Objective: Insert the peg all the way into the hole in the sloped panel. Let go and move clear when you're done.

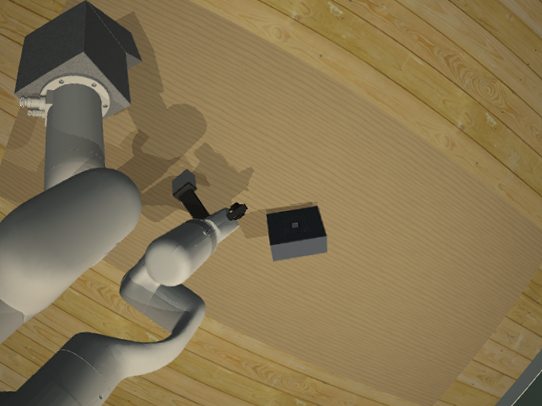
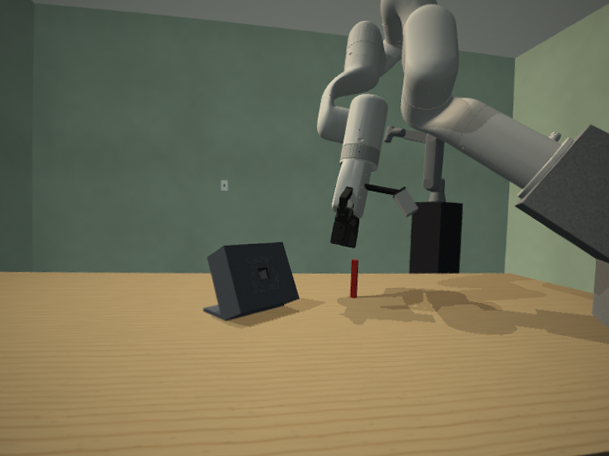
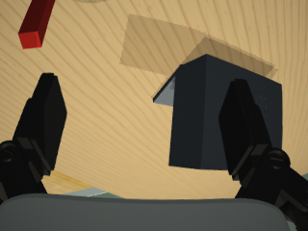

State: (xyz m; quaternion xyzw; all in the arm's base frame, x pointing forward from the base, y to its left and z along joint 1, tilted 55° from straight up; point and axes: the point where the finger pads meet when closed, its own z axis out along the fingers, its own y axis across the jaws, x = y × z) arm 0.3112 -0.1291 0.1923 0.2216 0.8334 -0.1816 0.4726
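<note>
A red square peg (image 2: 353, 277) stands upright on the table, to the right of the dark sloped panel (image 2: 252, 279), which has a small square hole (image 2: 263, 272) in its face. In the overhead view the panel (image 1: 296, 231) shows with its hole (image 1: 294, 225); the peg is hidden there under the arm. My gripper (image 2: 344, 233) hangs open and empty a short way above the peg. In the wrist view the peg (image 3: 40, 11) lies at the upper left, outside the open fingers, and the panel (image 3: 221, 112) sits behind the right finger.
The arm's grey base block (image 2: 578, 195) stands at the right edge of the table. A dark pedestal (image 2: 435, 236) with another robot arm on it is behind the table. A small camera bracket (image 2: 405, 199) sticks out from the wrist.
</note>
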